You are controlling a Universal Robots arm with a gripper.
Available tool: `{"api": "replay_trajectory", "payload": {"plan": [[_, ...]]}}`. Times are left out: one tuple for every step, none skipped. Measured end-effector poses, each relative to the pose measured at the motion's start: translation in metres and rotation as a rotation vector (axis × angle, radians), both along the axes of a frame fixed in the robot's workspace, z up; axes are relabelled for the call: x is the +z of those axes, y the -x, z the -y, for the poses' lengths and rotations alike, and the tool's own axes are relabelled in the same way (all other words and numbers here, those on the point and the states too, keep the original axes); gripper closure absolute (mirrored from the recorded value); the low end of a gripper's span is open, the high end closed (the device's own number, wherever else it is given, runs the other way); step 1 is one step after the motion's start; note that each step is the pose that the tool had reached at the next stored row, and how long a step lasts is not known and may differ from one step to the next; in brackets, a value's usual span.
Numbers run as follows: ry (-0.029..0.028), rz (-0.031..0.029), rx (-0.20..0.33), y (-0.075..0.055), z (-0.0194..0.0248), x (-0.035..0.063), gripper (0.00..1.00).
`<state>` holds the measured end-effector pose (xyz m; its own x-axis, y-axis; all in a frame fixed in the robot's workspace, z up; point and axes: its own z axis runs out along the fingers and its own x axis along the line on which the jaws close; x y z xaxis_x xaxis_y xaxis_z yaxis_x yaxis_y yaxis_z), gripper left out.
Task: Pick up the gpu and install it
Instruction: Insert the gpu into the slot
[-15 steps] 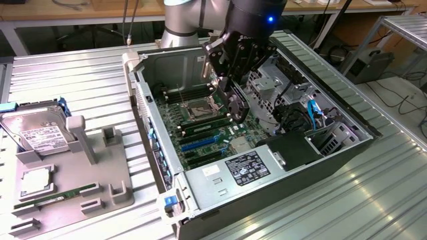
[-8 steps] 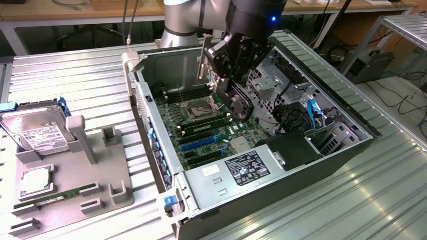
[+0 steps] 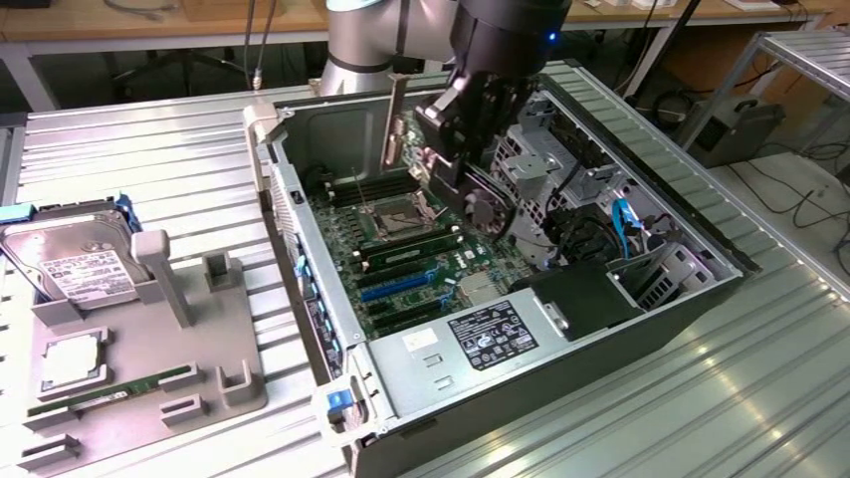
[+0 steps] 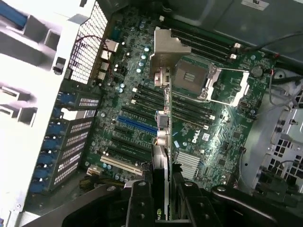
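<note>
Fingers [image 4: 140, 205] tight around the gpu [image 4: 161, 137], edge-on above the motherboard [image 4: 213, 137] inside the open case [image 3: 664, 164]

The ribbed metal table [image 3: 159, 149] carries two items. An open computer case [image 3: 299, 259] lies on its side at centre, reaching toward the exterior view's right, with its interior facing up. A grey fixture tray [image 3: 199, 349] rests flat at the exterior view's left, just beside the case.
</note>
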<state>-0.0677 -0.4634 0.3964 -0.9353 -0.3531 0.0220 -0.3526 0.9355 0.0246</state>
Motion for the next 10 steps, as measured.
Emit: {"api": "replay_trajectory", "payload": {"plan": [[-0.0001,0.0,0.025,0.0,0.0,-0.0001,0.74],[-0.0002,0.0002,0.051,0.0,0.0,-0.0003,0.74],[-0.0003,0.0004,0.071,0.0,0.0,-0.0004,0.74],[-0.0003,0.0005,0.089,0.0,0.0,-0.0005,0.74],[-0.0003,0.0007,0.106,0.0,0.0,-0.0006,0.74],[-0.0003,0.0009,0.127,0.0,0.0,-0.0007,0.74],[-0.0003,0.0011,0.153,0.0,0.0,-0.0009,0.74],[-0.0003,0.0013,0.172,0.0,0.0,-0.001,0.74],[-0.0003,0.0015,0.194,0.0,0.0,-0.0012,0.74],[-0.0002,0.0016,0.214,0.0,0.0,-0.0013,0.74]]}}
